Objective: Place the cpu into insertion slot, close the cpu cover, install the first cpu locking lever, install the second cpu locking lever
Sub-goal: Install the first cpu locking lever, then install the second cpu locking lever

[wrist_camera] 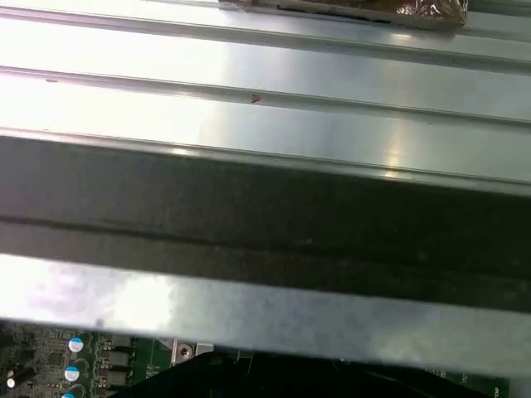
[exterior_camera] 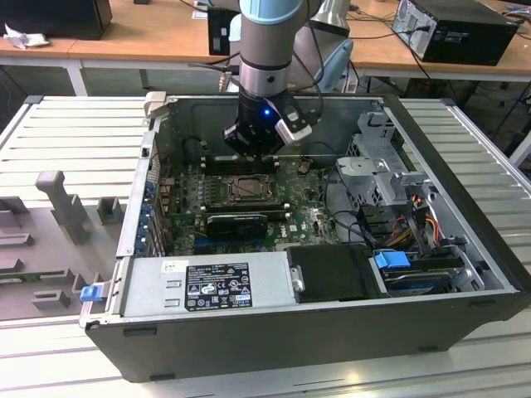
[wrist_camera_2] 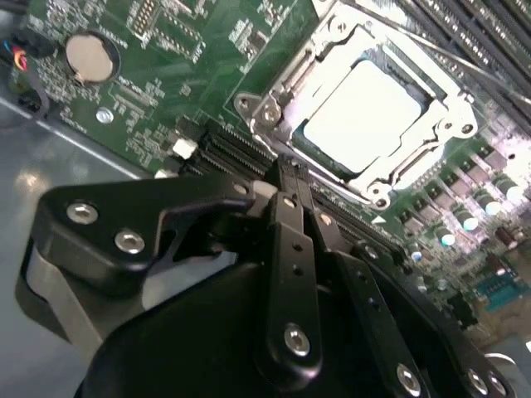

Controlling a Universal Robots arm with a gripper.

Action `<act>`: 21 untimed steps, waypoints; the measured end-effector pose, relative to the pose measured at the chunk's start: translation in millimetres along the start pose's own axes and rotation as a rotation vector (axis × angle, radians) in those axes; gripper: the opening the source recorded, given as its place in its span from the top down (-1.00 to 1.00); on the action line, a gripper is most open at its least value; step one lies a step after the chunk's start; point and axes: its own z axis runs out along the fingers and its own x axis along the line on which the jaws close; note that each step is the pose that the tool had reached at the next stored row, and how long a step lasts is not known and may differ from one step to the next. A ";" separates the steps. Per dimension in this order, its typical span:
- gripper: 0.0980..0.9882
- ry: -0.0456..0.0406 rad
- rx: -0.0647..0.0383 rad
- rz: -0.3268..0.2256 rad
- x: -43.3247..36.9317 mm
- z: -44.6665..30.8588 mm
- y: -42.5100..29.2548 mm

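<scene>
A workshop with wooden benches is surrounding an open computer case (exterior_camera: 465, 274) lying on a ribbed metal table (exterior_camera: 75, 141). The chip (wrist_camera_2: 361, 112) is sitting flat in its socket (wrist_camera_2: 365, 124) on the green board (exterior_camera: 307, 220), pale and square, glaring white, with the silvery frame plate (wrist_camera_2: 282, 79) lying around it. The gripper (wrist_camera_2: 290, 178) is hovering just beside the socket, its jaws drawn narrow and gripping nothing. Pressing a lever well probably means coming down squarely and slowly.

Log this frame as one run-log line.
gripper: shut, empty, above board | cpu: seated in insertion slot | cpu cover: closed
</scene>
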 end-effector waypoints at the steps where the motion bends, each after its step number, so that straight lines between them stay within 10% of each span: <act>1: 0.98 -0.0001 0.000 0.000 0.1 0.0 -0.4; 21: 0.98 0.0001 0.000 0.000 0.7 -1.7 -6.0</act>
